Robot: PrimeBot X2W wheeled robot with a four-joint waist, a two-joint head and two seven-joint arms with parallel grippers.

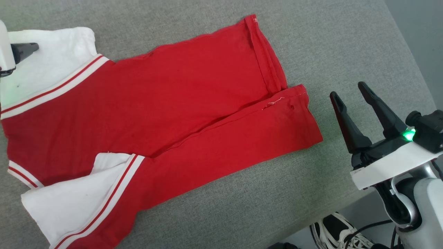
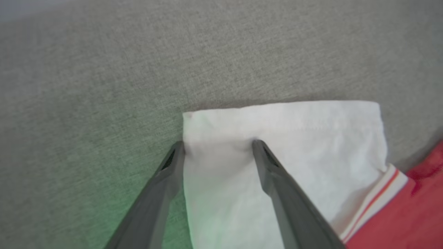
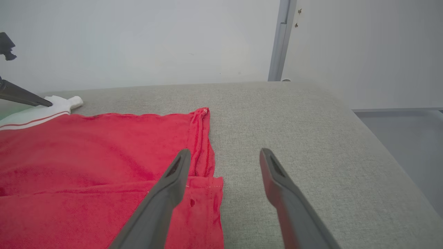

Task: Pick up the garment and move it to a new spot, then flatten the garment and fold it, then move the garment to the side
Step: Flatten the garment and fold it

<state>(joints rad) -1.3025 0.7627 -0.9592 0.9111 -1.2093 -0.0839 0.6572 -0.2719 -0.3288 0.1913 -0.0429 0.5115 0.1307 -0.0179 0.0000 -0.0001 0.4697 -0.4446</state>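
**Operator:** What sits closest to the head camera?

**Spotter:** Your right gripper, at the near right corner of the table. Its two dark fingers stand well apart with nothing between them, and a green light glows at their base. It hangs over bare grey cloth just beside the shirt's hem, not touching it.

**Operator:** And the shirt?

**Spotter:** The shirt lies flat on the table's grey top. Its red body runs lengthwise toward the right edge, with the hem end nearest your right gripper. One long side is folded in over the body, so a red flap crosses the middle. At the other end, one white sleeve with striped trim lies toward the far edge. The other sleeve lies toward the near edge.

**Operator:** My left gripper?

**Spotter:** Your left gripper is at the outer corner of the far sleeve, jaws apart and clamped on nothing. One finger lies over the white cloth. The other finger runs along the sleeve's side edge, over the grey. I cannot tell whether they press down on the cloth.

**Operator:** Around the table?

**Spotter:** Below the near edge you have a white-and-black shoe and a dark cable. Beyond the far edge stands a pale wall with a grey upright strip.
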